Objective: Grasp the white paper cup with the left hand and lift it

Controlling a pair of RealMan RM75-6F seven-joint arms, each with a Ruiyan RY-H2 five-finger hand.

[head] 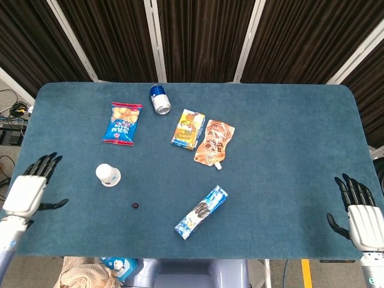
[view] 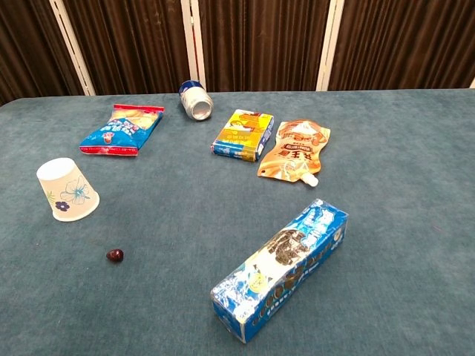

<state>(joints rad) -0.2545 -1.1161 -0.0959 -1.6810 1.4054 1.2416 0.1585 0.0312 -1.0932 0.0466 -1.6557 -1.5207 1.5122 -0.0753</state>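
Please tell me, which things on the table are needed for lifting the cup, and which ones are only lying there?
Needed: white paper cup, standing upside down; left hand, open, apart from the cup.

Only lying there: blue snack bag, can, yellow box, orange pouch, cookie box, small dark berry, right hand.

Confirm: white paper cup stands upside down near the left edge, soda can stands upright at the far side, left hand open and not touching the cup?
One error: the soda can lies on its side, not upright; the chest view shows it. The rest holds: the white paper cup is upside down near the left edge, and the left hand is open, clear of it.
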